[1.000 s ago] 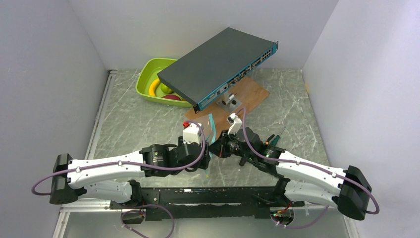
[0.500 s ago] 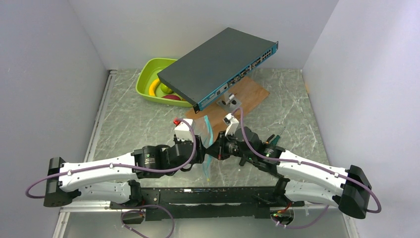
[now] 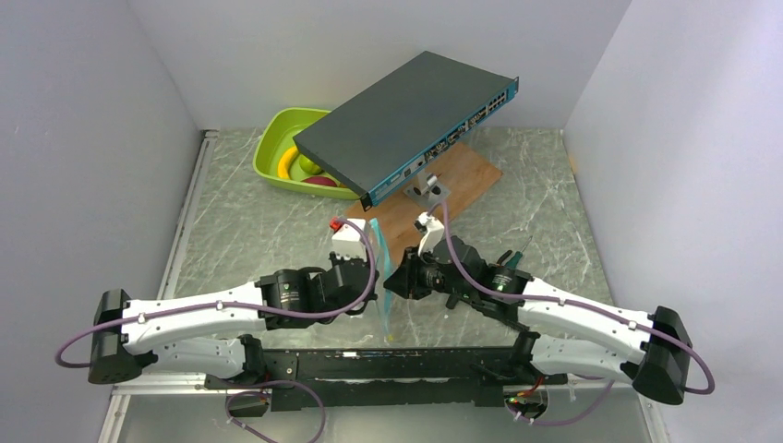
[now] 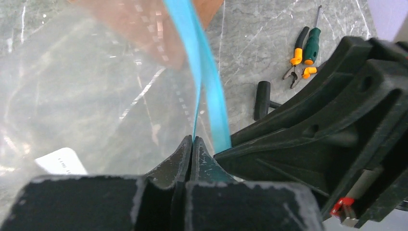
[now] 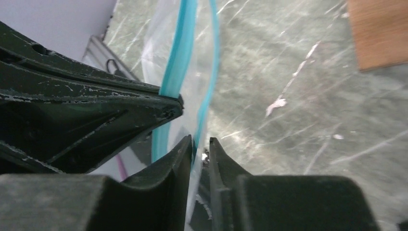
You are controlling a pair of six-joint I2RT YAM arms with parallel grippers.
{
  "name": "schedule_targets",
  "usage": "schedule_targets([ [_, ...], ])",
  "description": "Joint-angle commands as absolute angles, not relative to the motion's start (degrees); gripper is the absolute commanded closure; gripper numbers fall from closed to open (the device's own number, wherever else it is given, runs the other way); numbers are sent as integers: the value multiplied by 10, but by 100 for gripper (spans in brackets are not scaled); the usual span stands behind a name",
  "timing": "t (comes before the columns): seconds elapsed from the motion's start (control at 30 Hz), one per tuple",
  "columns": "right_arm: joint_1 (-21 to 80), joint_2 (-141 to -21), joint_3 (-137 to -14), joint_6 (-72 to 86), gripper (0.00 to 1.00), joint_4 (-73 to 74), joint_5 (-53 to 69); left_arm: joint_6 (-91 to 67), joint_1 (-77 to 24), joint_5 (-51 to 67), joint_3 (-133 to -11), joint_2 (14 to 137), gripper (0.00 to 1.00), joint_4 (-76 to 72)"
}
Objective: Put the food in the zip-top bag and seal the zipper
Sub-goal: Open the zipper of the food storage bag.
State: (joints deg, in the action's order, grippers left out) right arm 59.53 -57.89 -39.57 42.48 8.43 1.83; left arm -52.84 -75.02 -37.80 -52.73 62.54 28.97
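Note:
The clear zip-top bag (image 3: 381,286) hangs upright between my two grippers near the table's front. Its teal zipper (image 4: 207,82) runs up from my left gripper (image 4: 192,140), which is shut on one edge of the strip. In the right wrist view my right gripper (image 5: 200,142) has its jaws a little apart, with the bag's teal edge (image 5: 180,53) passing loosely through the gap. The two grippers (image 3: 377,279) (image 3: 391,281) almost touch. The food (image 3: 309,168), yellow, green and red pieces, lies in the lime-green tray (image 3: 277,129) at the back left.
A dark network switch (image 3: 411,125) sits tilted on a stand over a wooden board (image 3: 466,175). Pliers (image 4: 297,65), a screwdriver (image 4: 312,41) and a black handle (image 4: 262,98) lie on the marble to the right of the bag. White walls close in both sides.
My left gripper has closed on the zipper strip. The right jaws, shut a second ago, have parted slightly. The bag still hangs upright between the grippers.

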Motion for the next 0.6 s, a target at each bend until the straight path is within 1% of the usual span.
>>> schedule_targets([
  [0.0,597,-544,-439,375,71,140,-55,-505,-744,-394,-553,612,100,282],
  [0.1,598,-551,-474,363,59,192,-90,-510,-727,-373,-560,609,100,288],
  [0.17,598,-563,-498,356,48,215,-99,-512,-724,-363,-573,611,100,299],
  [0.23,598,-574,-508,347,43,214,-88,-512,-724,-355,-578,612,100,298],
  [0.3,598,-583,-508,345,44,198,-66,-512,-724,-346,-577,612,100,291],
  [0.4,598,-592,-510,351,52,184,-55,-517,-723,-342,-582,613,100,296],
  [0.47,598,-595,-507,351,53,169,-50,-522,-723,-344,-583,614,100,303],
  [0.57,598,-607,-511,354,61,166,-53,-524,-723,-340,-580,609,100,297],
])
